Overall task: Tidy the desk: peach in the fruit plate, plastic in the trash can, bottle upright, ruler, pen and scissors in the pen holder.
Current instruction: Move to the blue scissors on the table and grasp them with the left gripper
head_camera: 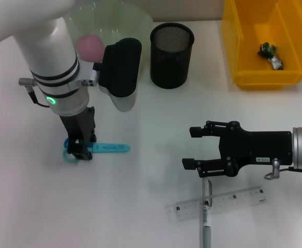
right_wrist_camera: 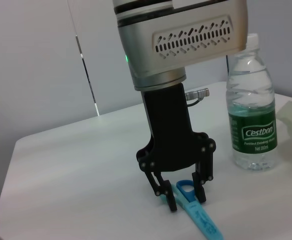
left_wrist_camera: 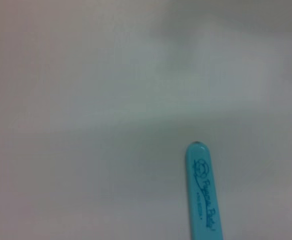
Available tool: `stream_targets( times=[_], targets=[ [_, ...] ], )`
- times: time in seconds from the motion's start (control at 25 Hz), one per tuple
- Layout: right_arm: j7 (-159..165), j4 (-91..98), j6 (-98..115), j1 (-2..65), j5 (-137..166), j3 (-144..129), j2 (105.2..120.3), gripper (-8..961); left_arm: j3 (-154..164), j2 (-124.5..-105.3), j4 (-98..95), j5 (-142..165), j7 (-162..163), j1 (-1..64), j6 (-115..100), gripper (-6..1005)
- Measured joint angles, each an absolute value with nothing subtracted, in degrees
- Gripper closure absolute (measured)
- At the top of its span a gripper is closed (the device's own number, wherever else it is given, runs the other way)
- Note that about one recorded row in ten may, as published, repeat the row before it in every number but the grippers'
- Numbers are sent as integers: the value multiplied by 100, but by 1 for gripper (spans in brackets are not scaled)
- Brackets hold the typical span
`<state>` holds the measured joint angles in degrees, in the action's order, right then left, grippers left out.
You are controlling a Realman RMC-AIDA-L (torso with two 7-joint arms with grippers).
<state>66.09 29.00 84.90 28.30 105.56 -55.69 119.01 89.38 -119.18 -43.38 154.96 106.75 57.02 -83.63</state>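
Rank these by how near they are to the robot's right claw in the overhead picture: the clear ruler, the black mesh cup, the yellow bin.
Measured from the right gripper in the head view:
1. Ruler: just below it, toward the robot.
2. Pen holder: the mesh cup, farther back on the desk.
3. Trash can: the yellow bin, at the far right corner.

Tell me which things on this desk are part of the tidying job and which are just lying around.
Part of the job:
scissors, under the left gripper
ruler
pen, below the right gripper
mesh pen holder
peach in the fruit plate
water bottle, upright
yellow trash bin holding a plastic scrap

Lying about:
nothing I can see
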Motion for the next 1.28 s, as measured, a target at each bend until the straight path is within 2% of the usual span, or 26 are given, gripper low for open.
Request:
stream_targets(
  times=[1.28],
  targets=[
    [6609,2900,8490,2857,10552,-5572,11908,134,8938,-11918,-4284,15468,10629,5721,-8323,607]
  ],
)
